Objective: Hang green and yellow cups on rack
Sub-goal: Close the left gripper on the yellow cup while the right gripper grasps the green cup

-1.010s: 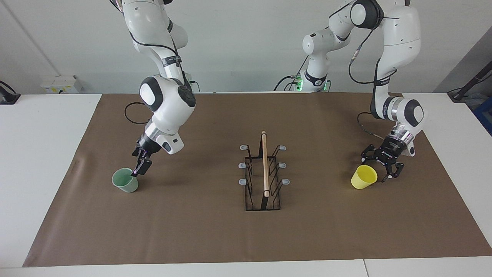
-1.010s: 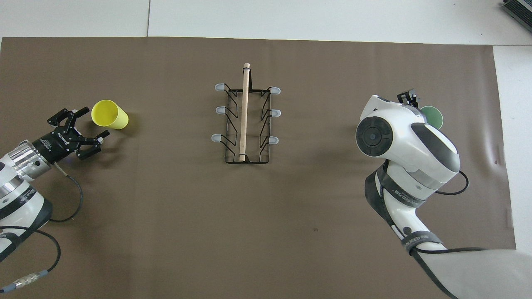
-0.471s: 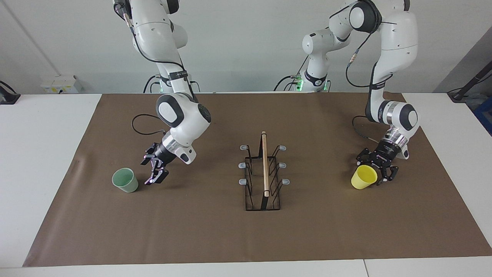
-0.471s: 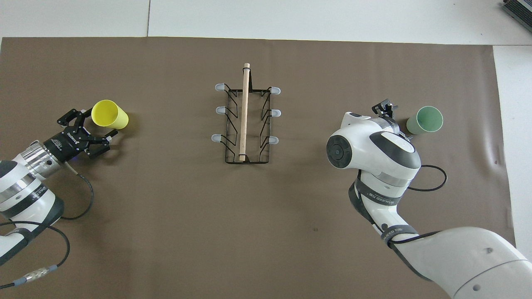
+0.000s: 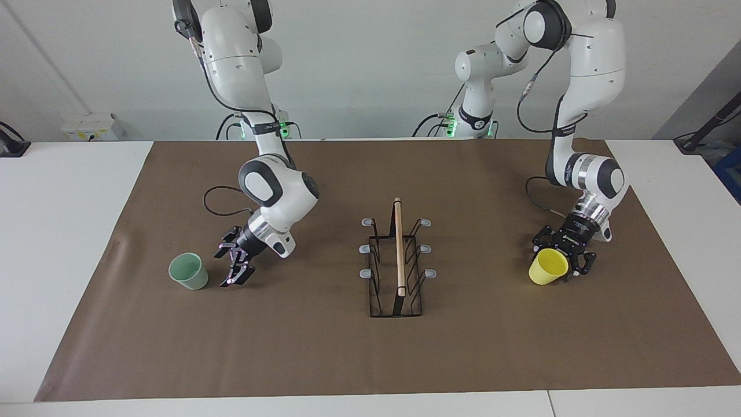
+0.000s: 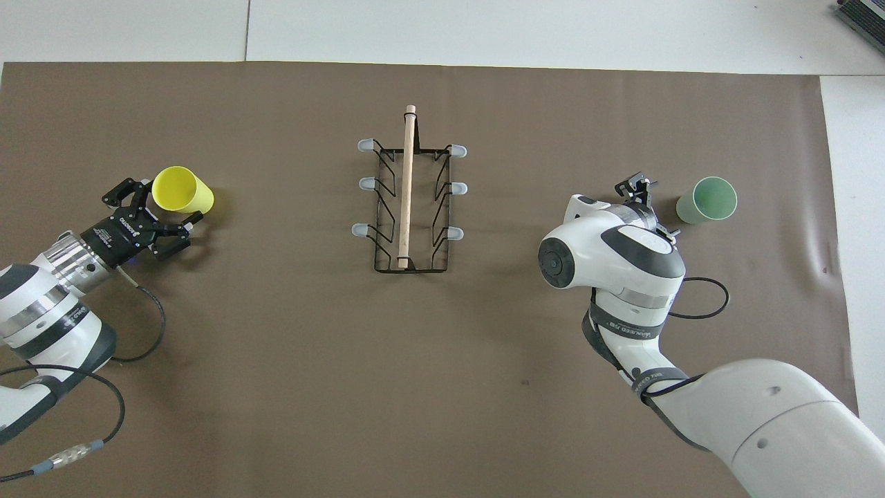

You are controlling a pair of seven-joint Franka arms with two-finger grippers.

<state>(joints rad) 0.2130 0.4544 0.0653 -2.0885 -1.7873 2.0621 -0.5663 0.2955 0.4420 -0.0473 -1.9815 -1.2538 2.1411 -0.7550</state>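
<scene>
Left gripper [image 5: 560, 263]: jaws spread wide around the yellow cup [image 5: 547, 267], holding nothing, near the left arm's end of the brown mat [image 5: 324, 359]
Right gripper [image 5: 234, 267]: wide open, empty, just beside the green cup [image 5: 189, 271] near the mat's other end
Cups: both stood on the mat
Rack [image 5: 397, 263]: mid-mat, prongs bare
</scene>
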